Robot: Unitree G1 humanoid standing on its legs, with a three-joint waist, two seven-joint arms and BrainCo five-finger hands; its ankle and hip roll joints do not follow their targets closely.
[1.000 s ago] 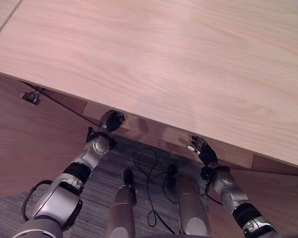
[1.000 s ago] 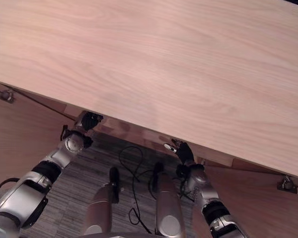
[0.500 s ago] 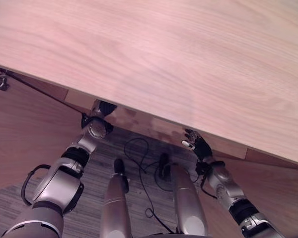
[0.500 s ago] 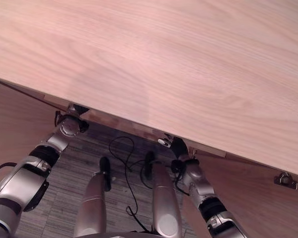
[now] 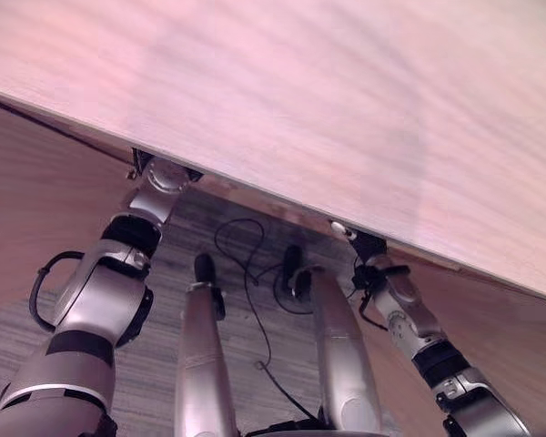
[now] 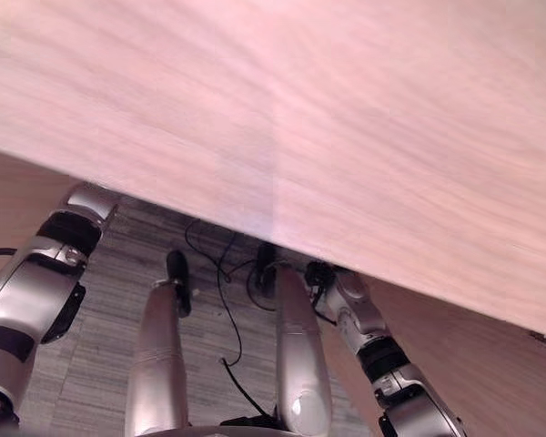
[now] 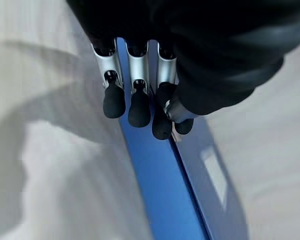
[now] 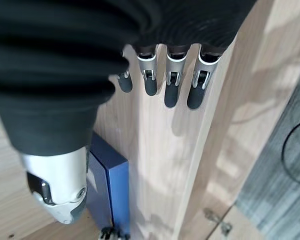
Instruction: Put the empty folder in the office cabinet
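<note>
Both hands gone deeper under cabinet (image 5: pixel 364 109) top; left hand (image 7: pixel 140 95) pinches blue folder (image 7: pixel 175 190) inside; right hand (image 8: pixel 165 80) fingers straight.

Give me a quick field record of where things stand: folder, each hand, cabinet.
folder: blue folder, standing on edge on a pale surface inside the cabinet
left hand: left hand with fingers and thumb pinched on the folder's upper edge
right hand: right hand with fingers straight, alongside a wooden panel
cabinet top: wooden slab hiding the left hand and part of the right from the head views
</note>
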